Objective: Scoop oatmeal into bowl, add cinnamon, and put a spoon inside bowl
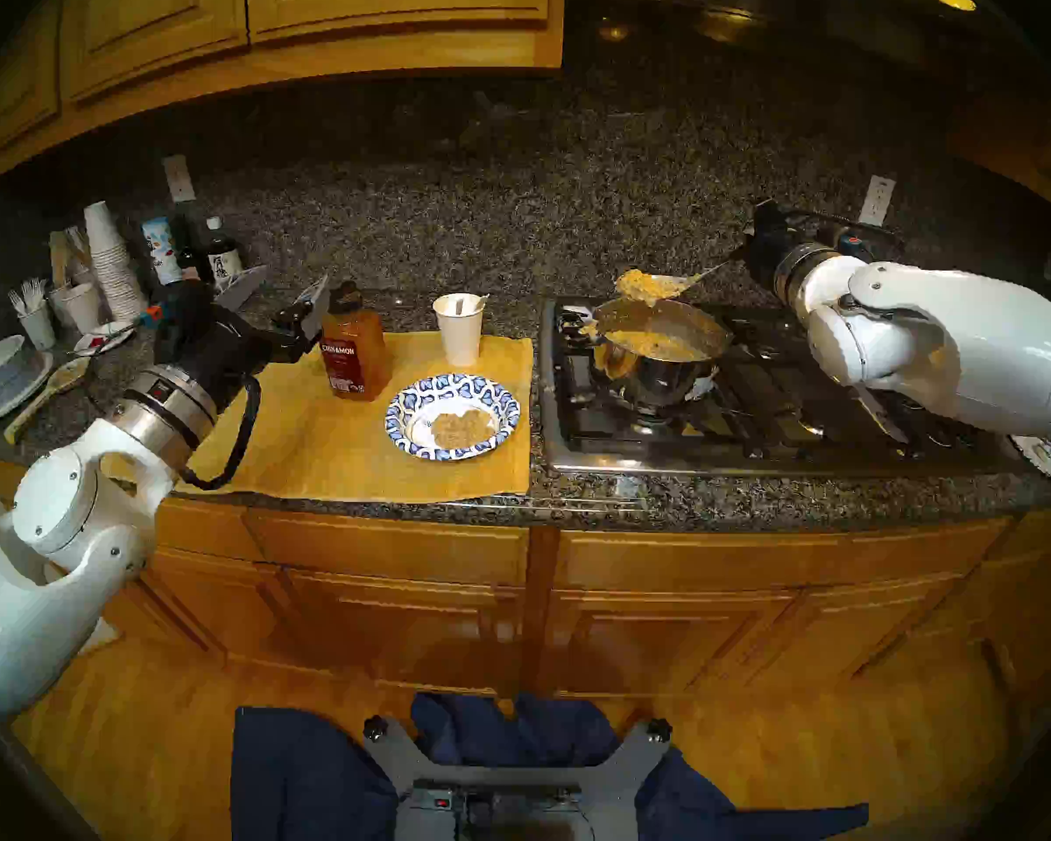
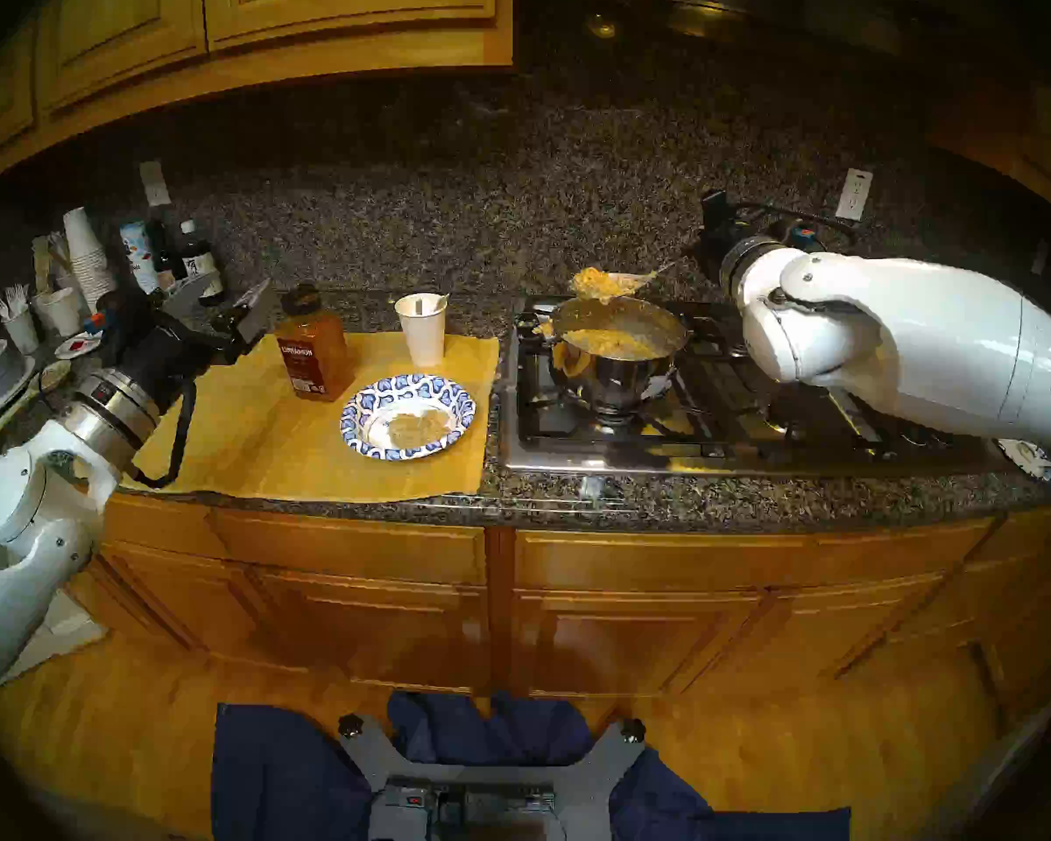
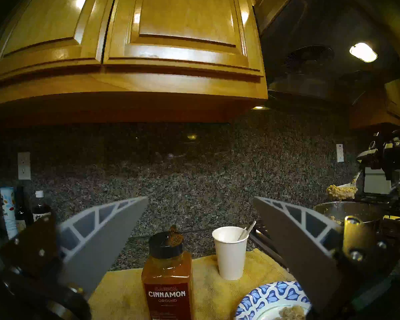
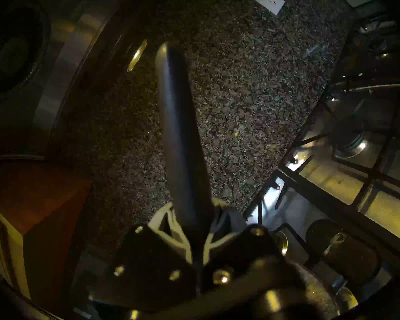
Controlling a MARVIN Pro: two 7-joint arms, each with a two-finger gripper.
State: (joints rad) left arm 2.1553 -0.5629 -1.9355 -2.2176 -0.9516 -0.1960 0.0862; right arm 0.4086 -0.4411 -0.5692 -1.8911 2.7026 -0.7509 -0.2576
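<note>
The blue-and-white patterned paper bowl (image 1: 450, 386) sits on a yellow cloth with a small lump of oatmeal (image 1: 461, 428) in its centre. More oatmeal fills the steel pot (image 1: 656, 360) on the stove. My right gripper (image 1: 749, 252) is shut on the dark handle (image 4: 180, 127) of a metal serving spoon (image 1: 647, 284), which hangs heaped with oatmeal just above the pot. The cinnamon bottle (image 1: 353, 348) stands upright left of the bowl. My left gripper (image 1: 296, 272) is open and empty beside it. A thin white spoon (image 3: 247, 230) stands in a white paper cup (image 1: 461, 330) behind the bowl.
The gas cooktop (image 1: 753, 421) with black grates fills the right of the counter. At the back left stand stacked paper cups (image 1: 107, 257), dark sauce bottles (image 1: 220, 257), a cup of plastic cutlery (image 1: 32, 318) and stacked grey bowls (image 1: 1, 378). Wooden cabinets hang overhead.
</note>
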